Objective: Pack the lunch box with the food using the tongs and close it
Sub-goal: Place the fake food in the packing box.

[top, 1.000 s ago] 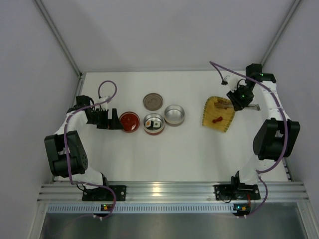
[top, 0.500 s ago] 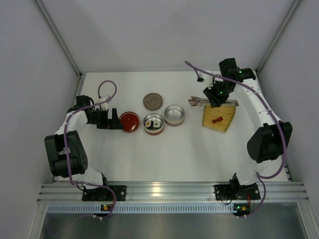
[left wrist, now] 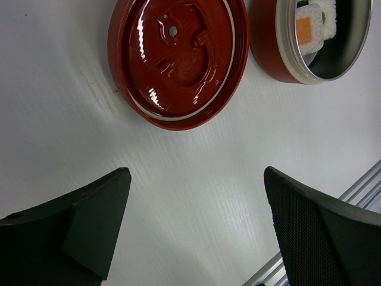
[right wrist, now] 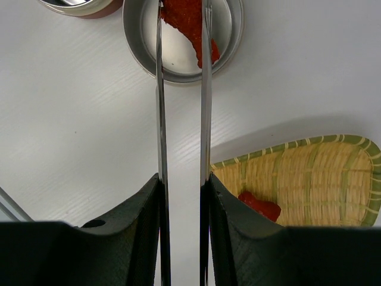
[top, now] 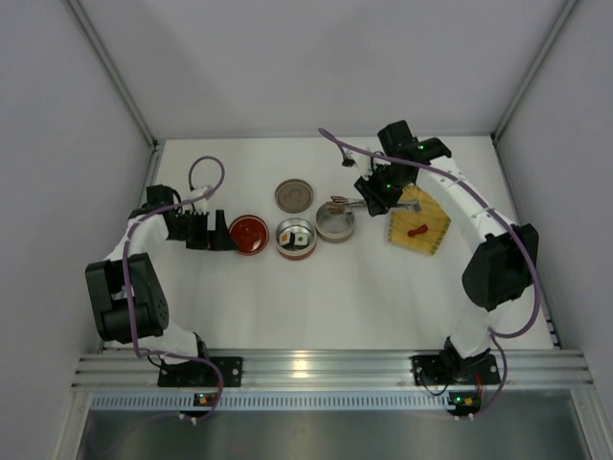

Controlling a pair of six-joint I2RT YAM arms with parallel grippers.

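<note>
Standing well apart, the left gripper (left wrist: 196, 199) is spread wide; the nearer right gripper (right wrist: 183, 179) faces the silver tin (right wrist: 223, 30), clenched on the tongs (right wrist: 160, 119), whose long axis runs left to right; a red bit (right wrist: 189, 24) is pinched between their tips, over the tin's inside.

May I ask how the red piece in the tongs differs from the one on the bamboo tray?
The held red piece is pinched between the tongs; the other red piece lies loose. The held one is over the silver tin, the other on the bamboo tray. Both are bright red.
</note>
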